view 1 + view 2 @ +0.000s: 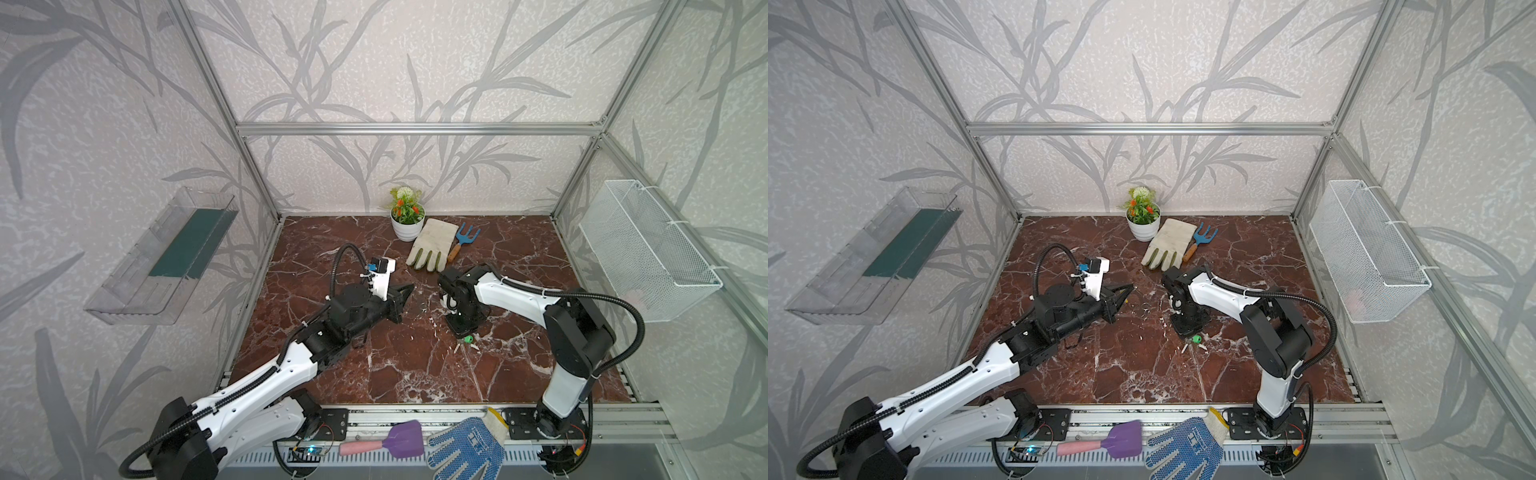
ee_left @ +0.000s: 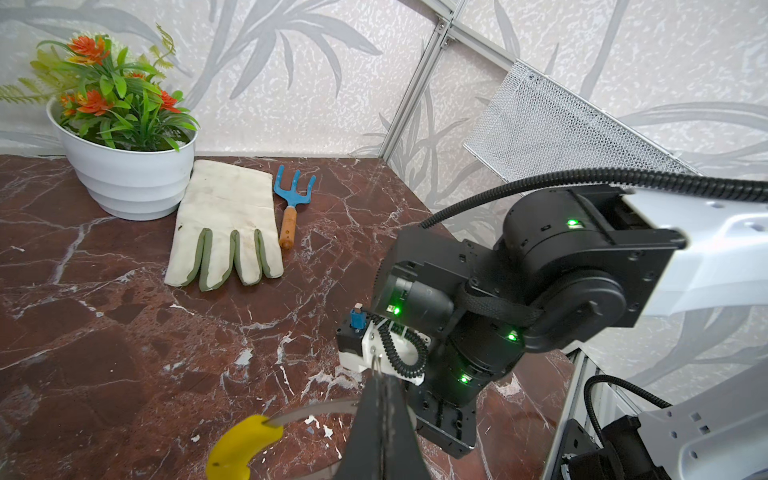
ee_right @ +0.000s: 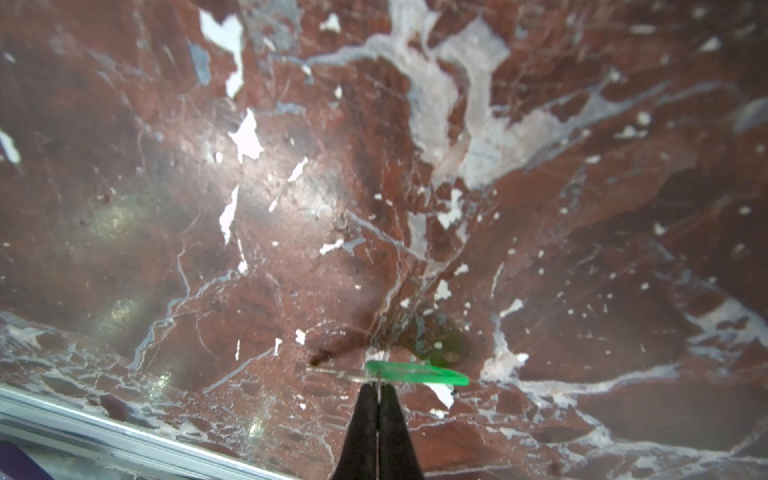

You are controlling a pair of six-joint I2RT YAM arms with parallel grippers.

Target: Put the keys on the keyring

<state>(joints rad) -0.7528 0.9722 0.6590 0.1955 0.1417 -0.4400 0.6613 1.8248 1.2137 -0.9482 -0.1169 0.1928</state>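
Near the front of the brown table [image 1: 374, 374], right of the middle, the keys [image 3: 415, 372] are being pinched by their thin metal loop in the right gripper [image 3: 378, 388], its claw squeezed tight. A little to the left, the keyring [image 2: 311, 413] is being gripped by the left gripper [image 2: 380, 386], also squeezed tight, close to its yellow sleeve [image 2: 245, 440].

Both top views overlook table [image 1: 415, 374]; wrist cameras close.

Soft even light filling both top views; frame bars [image 1: 415, 128] bowing toward picture edges. In right wrist view, marble tabletop [image 3: 540, 249] glaring in pale patches, blurring slightly; green key tag [image 3: 415, 372] casting soft shadow.
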